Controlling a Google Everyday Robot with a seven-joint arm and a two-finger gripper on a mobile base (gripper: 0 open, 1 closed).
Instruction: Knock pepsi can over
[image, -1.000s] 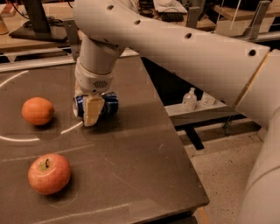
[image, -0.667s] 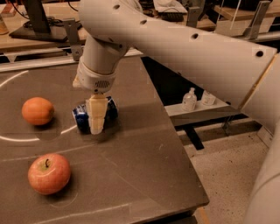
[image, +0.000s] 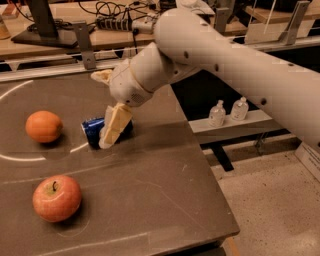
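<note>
The pepsi can (image: 93, 130) is dark blue and lies on its side on the dark table (image: 150, 200), its silver end facing left. My gripper (image: 109, 101) hangs over it from the big white arm reaching in from the right. One cream finger (image: 115, 125) rests in front of the can's right half and hides that part. The other finger (image: 102, 76) points up and left, well away from the can. The fingers stand wide apart with nothing held between them.
An orange (image: 44, 126) sits left of the can. A red apple (image: 56, 198) sits at the front left. The table's right edge runs beneath the arm. Two small clear bottles (image: 228, 111) stand on a low shelf beyond it.
The wrist has tilted and swung up to the right, so one finger now points away. The can has ended up lying on its side, slightly further left than a second ago.
</note>
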